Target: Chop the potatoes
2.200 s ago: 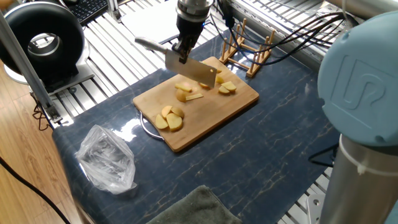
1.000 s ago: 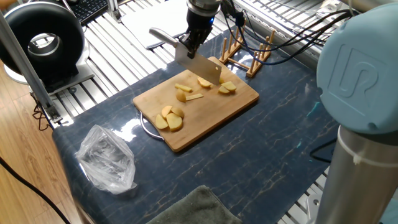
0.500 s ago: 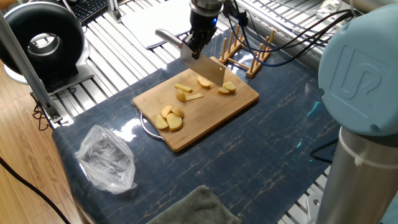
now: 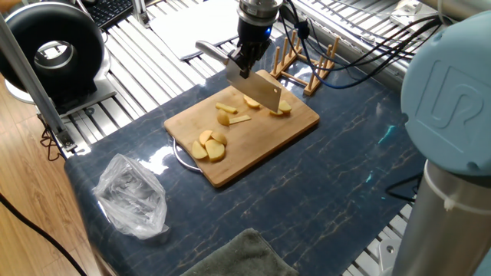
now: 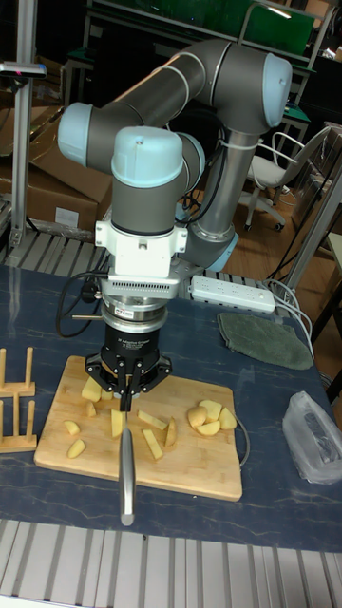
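- Over the bamboo board (image 4: 265, 146), my gripper (image 4: 244, 63) stands clamped on the cleaver (image 4: 257, 90), handle poking back toward the metal rails, broad blade hanging above the far end of the board.
- The potatoes (image 4: 210, 146) lie scattered on the board: a heap of rounded pieces at the near-left end, a stick and small wedges in the middle, and a pair of pieces (image 4: 281, 108) at the far-right end, just beside the blade's lower edge.
- From the tall fixed view, the gripper (image 5: 129, 380) is seen head-on, the cleaver's handle (image 5: 126, 475) running straight toward the camera, with pieces either side of it.
- My reading: the cut in hand is on the far-right pieces. Whether the edge is already touching them I cannot tell.
- To do it well, I would keep the blade vertical and square to the board, come straight down onto the middle of one piece, and press through until the edge meets wood.
- Risk, as I judge it: rounded pieces may roll or skid from under a slanted edge, and the wooden rack (image 4: 305, 65) stands near the board's far corner, so no sideways sweep.
- The larger heap at the near end looks cut only into chunks and should come next.
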Robot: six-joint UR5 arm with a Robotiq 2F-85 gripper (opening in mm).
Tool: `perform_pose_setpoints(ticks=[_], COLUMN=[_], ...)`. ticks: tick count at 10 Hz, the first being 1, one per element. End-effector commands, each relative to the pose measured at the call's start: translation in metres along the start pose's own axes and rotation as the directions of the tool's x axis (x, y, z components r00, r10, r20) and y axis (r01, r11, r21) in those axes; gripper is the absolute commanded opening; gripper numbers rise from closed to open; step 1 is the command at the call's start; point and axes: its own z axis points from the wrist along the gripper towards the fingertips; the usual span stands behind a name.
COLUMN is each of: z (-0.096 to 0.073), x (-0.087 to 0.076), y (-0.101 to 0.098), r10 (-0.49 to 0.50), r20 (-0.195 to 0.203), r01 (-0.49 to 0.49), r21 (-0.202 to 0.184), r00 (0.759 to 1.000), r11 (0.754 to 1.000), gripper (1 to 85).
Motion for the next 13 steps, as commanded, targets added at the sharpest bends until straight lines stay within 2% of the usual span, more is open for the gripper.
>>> perform_pose_setpoints(ticks=[1,13], z=[0.0011,0.006], x=[0.002,-0.0008], y=[-0.0001,0.0023], r10=[0.005,0.01], r20=[0.009,0.021], r01=[-0.005,-0.01], r21=[-0.003,-0.005], r00=[1.0,1.0], r11=[1.0,1.0], gripper=[1.0,1.0])
